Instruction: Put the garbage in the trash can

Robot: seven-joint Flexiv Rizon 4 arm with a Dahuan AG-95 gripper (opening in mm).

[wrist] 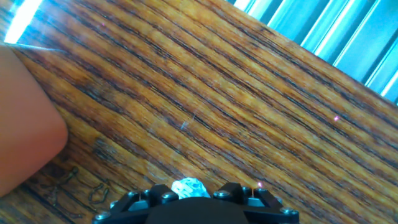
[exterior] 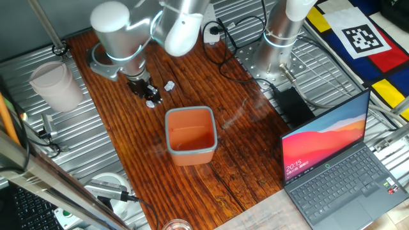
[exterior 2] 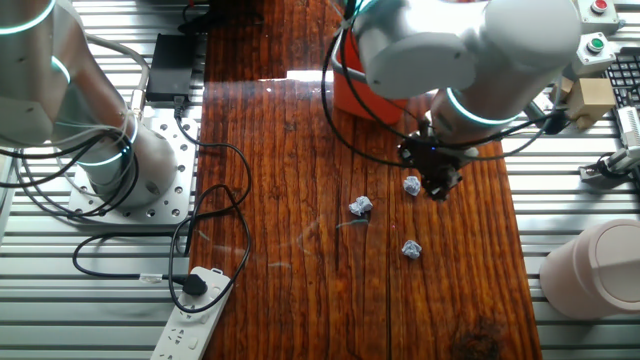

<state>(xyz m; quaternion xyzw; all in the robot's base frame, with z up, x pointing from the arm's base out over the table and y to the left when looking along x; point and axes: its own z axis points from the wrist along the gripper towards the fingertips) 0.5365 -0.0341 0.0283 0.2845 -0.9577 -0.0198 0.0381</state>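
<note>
The garbage is small white-grey crumpled scraps on the wooden table. My gripper (exterior: 149,97) is down at the table behind the orange trash can (exterior: 190,135), with its fingers about half open at one scrap (wrist: 189,187), which also shows at the fingertips in one fixed view (exterior: 153,102) and in the other fixed view (exterior 2: 412,185). Two more scraps (exterior 2: 361,206) (exterior 2: 411,249) lie loose beside my gripper (exterior 2: 438,182). One of them shows in one fixed view (exterior: 170,85). The trash can's wall fills the left edge of the hand view (wrist: 25,130); the arm partly hides it in the other fixed view (exterior 2: 345,92).
A translucent white cup (exterior: 56,85) stands at the table's left side. An open laptop (exterior: 339,167) sits at the front right. A second arm's base (exterior: 281,38), cables and a power strip (exterior 2: 195,315) are behind the wooden board.
</note>
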